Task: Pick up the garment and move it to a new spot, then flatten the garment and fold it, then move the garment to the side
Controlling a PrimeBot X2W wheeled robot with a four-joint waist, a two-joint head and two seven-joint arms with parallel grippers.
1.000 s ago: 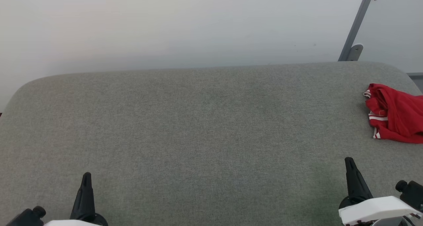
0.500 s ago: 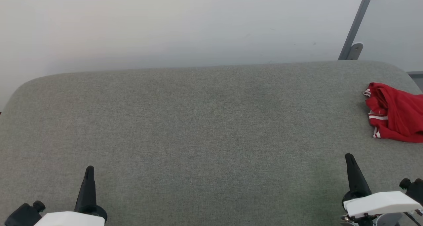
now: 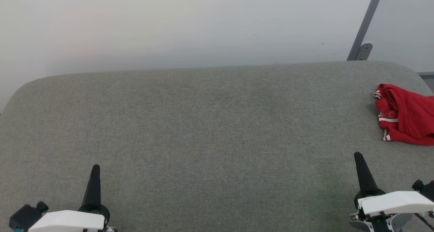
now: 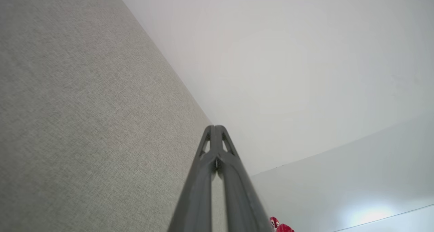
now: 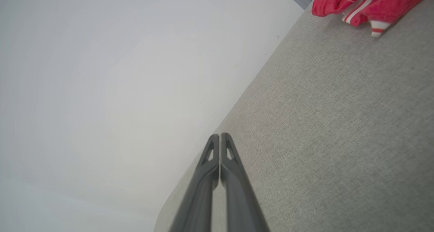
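Note:
The red garment (image 3: 407, 115) lies crumpled at the far right of the grey fabric surface (image 3: 210, 130), partly cut off by the head view's edge; red-and-white striped trim shows on its left side. A corner of the garment (image 5: 356, 3) sits at the top right of the right wrist view, and a sliver of the garment (image 4: 279, 226) shows at the bottom of the left wrist view. My right gripper (image 3: 357, 156) is shut and empty, some way in front of the garment. My left gripper (image 3: 96, 167) is shut and empty at the lower left.
A pale wall (image 3: 190, 25) rises behind the surface's rounded far edge. A grey metal post (image 3: 366, 25) with a bracket leans at the back right, just beyond the garment's corner of the surface.
Both grippers have risen a little in the head view, reaching slightly farther over the surface. The garment lies as before.

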